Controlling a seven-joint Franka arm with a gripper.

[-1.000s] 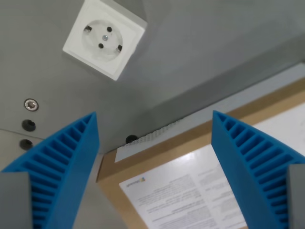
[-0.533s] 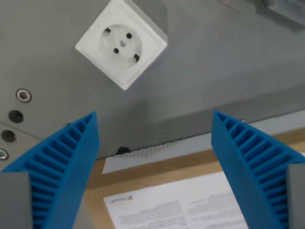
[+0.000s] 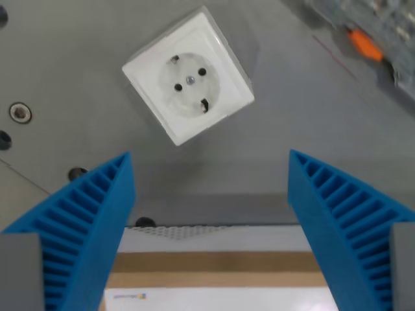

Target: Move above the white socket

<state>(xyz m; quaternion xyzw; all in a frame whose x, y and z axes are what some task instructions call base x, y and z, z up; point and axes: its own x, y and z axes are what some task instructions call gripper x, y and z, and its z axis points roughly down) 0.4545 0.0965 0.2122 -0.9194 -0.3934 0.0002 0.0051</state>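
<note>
Currently the hand (image 3: 211, 194) hangs over the grey counter (image 3: 311, 142) with its two blue ribbed fingers (image 3: 84, 227) spread wide and nothing between them. The white socket (image 3: 188, 84) lies flat on the counter, turned at an angle, in the upper middle of the wrist view, a little toward that view's left of the gap between the fingers and ahead of the fingertips. Nearer the camera, at the counter's edge, sits a cardboard box (image 3: 214, 262) with a printed label.

To do the step well, I judge the arm should travel forward and slightly toward the wrist view's left until the socket's centre screw sits midway between the fingers. Height should be held steady and the fingers left apart; no contact is needed, so descending would only risk a knock.
</note>
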